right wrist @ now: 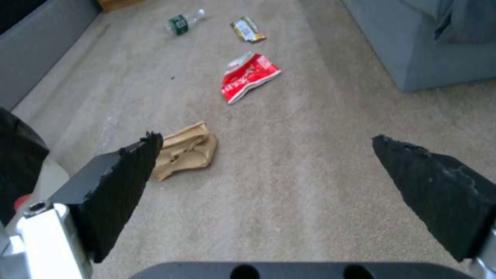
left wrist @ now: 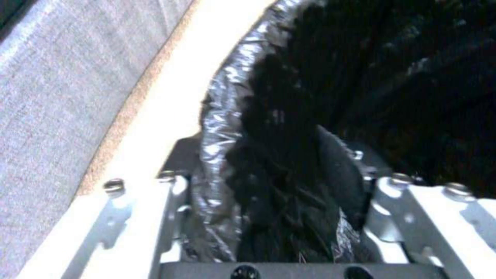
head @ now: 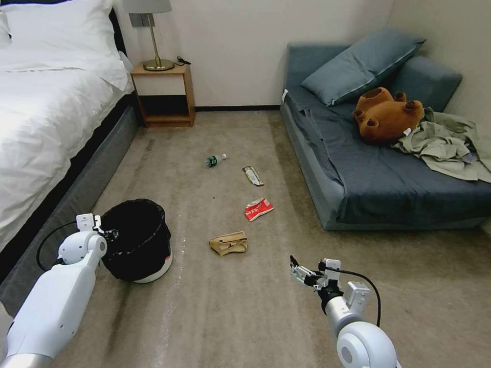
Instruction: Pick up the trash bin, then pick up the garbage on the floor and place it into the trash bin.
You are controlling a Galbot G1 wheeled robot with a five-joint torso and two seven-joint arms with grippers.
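Left gripper [head: 110, 234] clamps trash bin [head: 137, 240] rim; right gripper [head: 298, 271] open, labels unreadable

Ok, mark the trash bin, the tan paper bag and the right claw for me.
trash bin [head: 139, 240]: head view, on its black bag-lined side wall.
tan paper bag [head: 228, 243]: head view, on the middle of the crumpled paper.
right claw [right wrist: 266, 143]: right wrist view, midway between its spread fingertips.

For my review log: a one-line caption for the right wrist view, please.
Open right tool above carpet, facing paper bag, red snack packet, bar wrapper and bottle.
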